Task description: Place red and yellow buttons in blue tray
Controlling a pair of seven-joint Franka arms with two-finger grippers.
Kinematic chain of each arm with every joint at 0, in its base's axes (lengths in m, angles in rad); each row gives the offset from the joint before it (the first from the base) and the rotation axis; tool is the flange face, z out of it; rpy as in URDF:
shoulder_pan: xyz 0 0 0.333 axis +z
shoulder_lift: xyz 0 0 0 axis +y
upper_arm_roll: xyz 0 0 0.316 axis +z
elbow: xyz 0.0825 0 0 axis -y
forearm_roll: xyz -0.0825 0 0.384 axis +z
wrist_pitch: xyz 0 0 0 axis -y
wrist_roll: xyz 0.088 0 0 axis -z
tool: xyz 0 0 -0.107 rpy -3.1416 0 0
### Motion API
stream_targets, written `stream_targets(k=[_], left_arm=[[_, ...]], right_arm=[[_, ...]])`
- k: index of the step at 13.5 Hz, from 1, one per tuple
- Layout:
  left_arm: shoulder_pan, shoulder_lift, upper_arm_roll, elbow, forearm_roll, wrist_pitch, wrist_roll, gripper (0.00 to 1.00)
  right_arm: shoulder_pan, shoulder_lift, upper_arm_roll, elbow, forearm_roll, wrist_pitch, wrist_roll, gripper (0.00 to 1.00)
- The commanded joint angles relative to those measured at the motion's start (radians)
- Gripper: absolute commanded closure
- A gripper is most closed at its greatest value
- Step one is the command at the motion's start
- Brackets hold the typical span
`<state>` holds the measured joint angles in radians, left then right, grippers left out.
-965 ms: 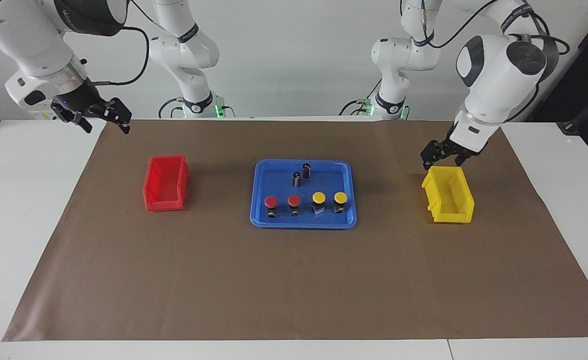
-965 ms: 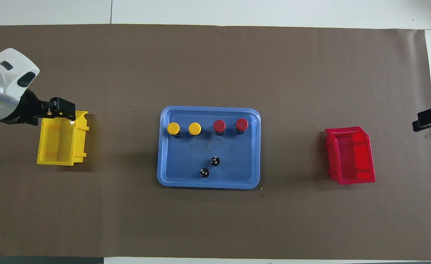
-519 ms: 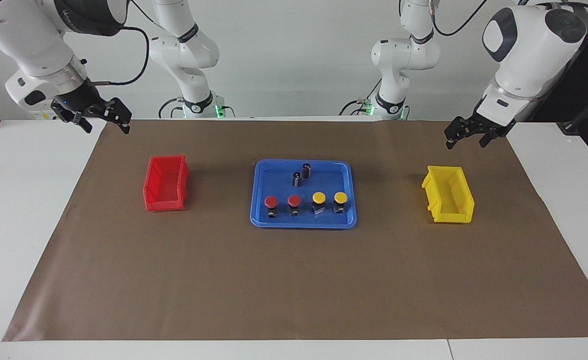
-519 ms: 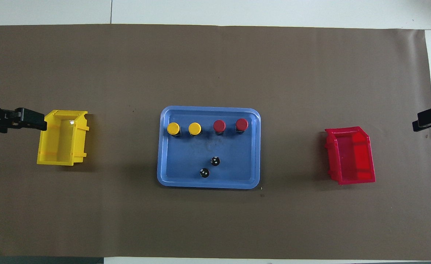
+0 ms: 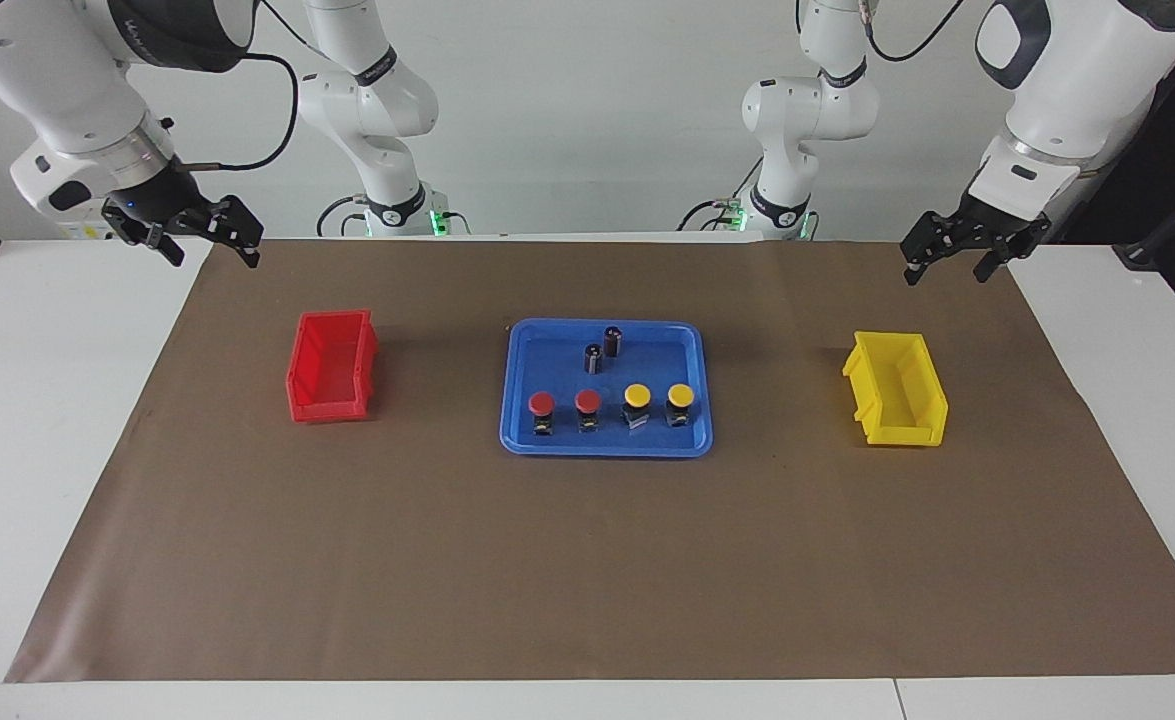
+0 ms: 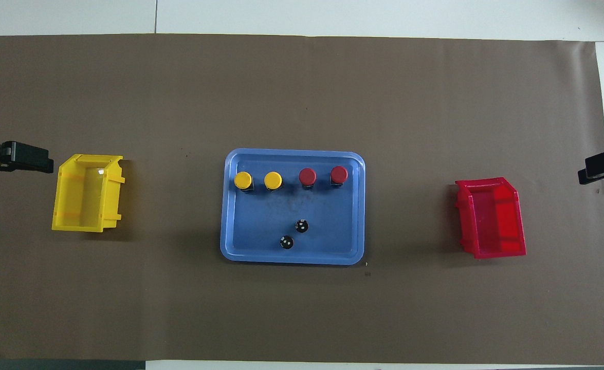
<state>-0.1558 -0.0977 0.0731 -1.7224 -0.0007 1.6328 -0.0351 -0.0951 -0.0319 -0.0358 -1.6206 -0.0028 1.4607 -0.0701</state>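
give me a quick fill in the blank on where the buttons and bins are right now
1. All four buttons, two red and two yellow, stand in the ____ tray.
2. Counting both colours, the buttons in the tray number ____.
3. The two dark cylinders stand ____ to the robots than the buttons.
4. The left gripper hangs open, holding ____, near the yellow bin; the right gripper is open near the red bin.

Missing words: blue; four; nearer; nothing
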Motion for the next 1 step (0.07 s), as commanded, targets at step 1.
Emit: stream_targets(k=[1], left_arm=[[-0.001, 0.021, -0.001, 0.047, 0.024, -0.051, 0.017, 0.00]], right_arm=[[0.002, -0.025, 0.002, -0.028, -0.006, 0.015, -0.002, 0.00]])
